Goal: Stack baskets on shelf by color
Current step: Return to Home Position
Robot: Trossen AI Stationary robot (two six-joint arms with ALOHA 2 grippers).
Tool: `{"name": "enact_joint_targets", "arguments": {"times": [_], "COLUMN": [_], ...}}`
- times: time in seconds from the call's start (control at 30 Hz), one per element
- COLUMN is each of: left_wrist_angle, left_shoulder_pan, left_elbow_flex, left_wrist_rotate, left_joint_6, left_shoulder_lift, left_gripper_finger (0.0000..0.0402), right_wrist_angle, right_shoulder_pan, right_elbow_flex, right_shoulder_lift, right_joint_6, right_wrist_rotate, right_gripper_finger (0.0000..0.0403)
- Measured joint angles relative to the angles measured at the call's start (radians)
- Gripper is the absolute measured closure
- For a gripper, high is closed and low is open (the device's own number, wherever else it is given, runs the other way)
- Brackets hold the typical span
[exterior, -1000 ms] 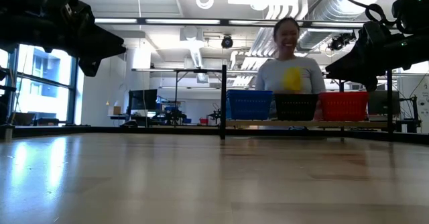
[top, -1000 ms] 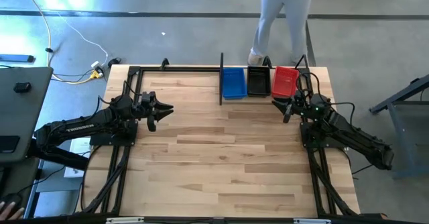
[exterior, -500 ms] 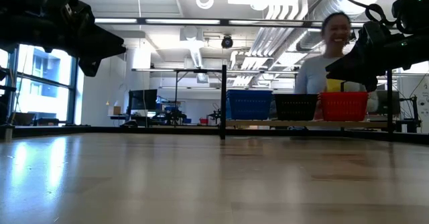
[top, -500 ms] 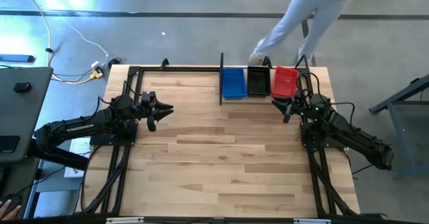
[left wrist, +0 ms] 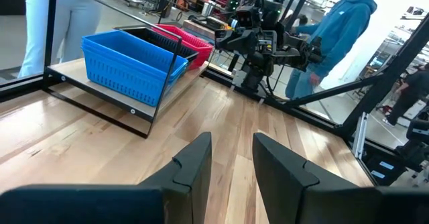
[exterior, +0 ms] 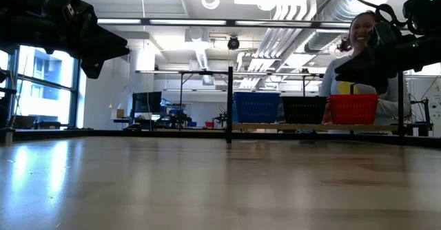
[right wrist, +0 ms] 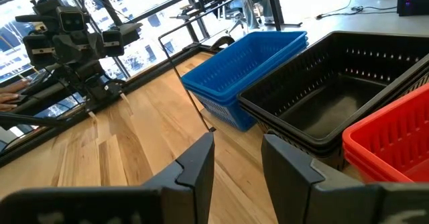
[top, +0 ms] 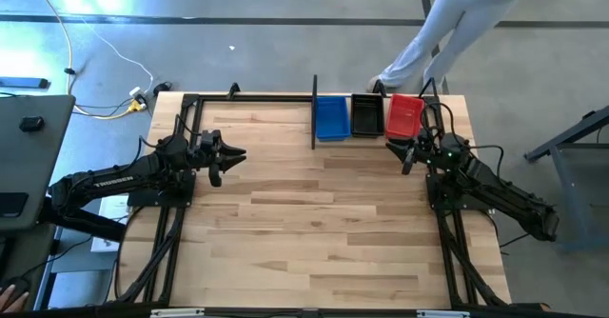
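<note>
Three baskets stand side by side on the shelf [top: 315, 111] at the table's far edge: blue [top: 331, 117], black [top: 366, 115] and red [top: 403, 114]. In the right wrist view the blue basket [right wrist: 248, 70] and the black basket [right wrist: 335, 103] each show a second rim nested below. My left gripper [top: 235, 155] hovers open above the table's left part, pointing toward the right. My right gripper [top: 403, 156] hovers open just in front of the red basket [right wrist: 395, 143]. Nothing sits between either pair of fingers [left wrist: 194, 163] [right wrist: 194, 163].
Bare wooden table [top: 314, 223] spreads between the arms and toward the near edge. The shelf's black upright post [exterior: 229, 102] rises left of the blue basket [exterior: 256, 107]. A person [top: 447, 23] walks on the floor beyond the far edge. Black arm frames [top: 181, 147] line both sides.
Both arms have kept still and the baskets have not moved. The person beyond the far edge has stepped toward the right.
</note>
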Motion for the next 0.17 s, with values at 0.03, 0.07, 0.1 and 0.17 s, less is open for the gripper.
{"name": "enact_joint_targets", "arguments": {"times": [0.03, 0.07, 0.1, 0.17], "left_wrist_angle": [0.0, 0.0, 0.0, 0.0], "left_shoulder_pan": [0.0, 0.0, 0.0, 0.0], "left_elbow_flex": [0.0, 0.0, 0.0, 0.0], "left_wrist_rotate": [0.0, 0.0, 0.0, 0.0], "left_joint_6": [0.0, 0.0, 0.0, 0.0], "left_shoulder_lift": [0.0, 0.0, 0.0, 0.0], "left_gripper_finger": [0.0303, 0.0303, 0.0303, 0.0303], "right_wrist_angle": [0.0, 0.0, 0.0, 0.0], "right_shoulder_pan": [0.0, 0.0, 0.0, 0.0], "right_elbow_flex": [0.0, 0.0, 0.0, 0.0], "right_shoulder_lift": [0.0, 0.0, 0.0, 0.0], "right_joint_6": [0.0, 0.0, 0.0, 0.0], "right_wrist_rotate": [0.0, 0.0, 0.0, 0.0], "right_gripper_finger": [0.0292, 0.0292, 0.0292, 0.0292]}}
